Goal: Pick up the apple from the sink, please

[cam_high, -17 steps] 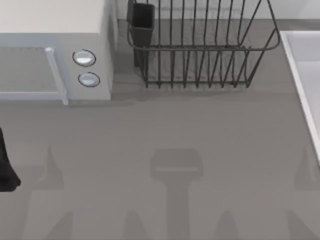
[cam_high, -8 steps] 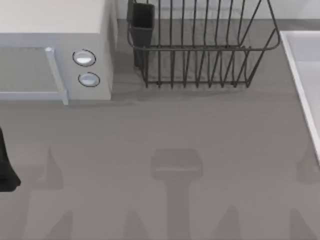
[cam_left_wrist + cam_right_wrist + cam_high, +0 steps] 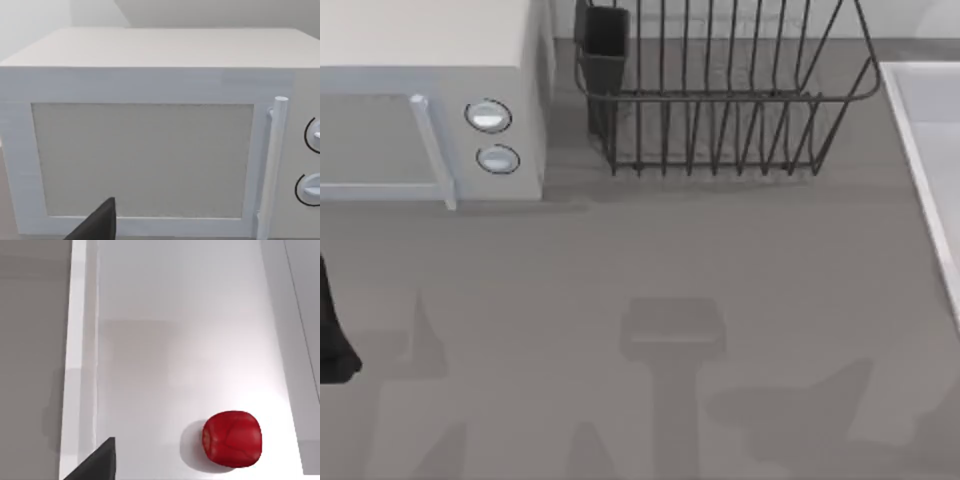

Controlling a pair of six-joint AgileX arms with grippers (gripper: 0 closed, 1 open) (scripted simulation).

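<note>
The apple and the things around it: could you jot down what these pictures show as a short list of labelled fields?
apple: small glossy red fruit, lying loose on the sink floor, nothing gripping it
sink: pale basin with a whitish raised rim, at the table's right edge in the top view
right pincer: a dark fingertip above the sink, apart from the apple
left pincer: a dark fingertip facing the microwave door
dish rack: dark wire, at the back of the table, between microwave and sink
task stage: apple not yet picked up
</note>
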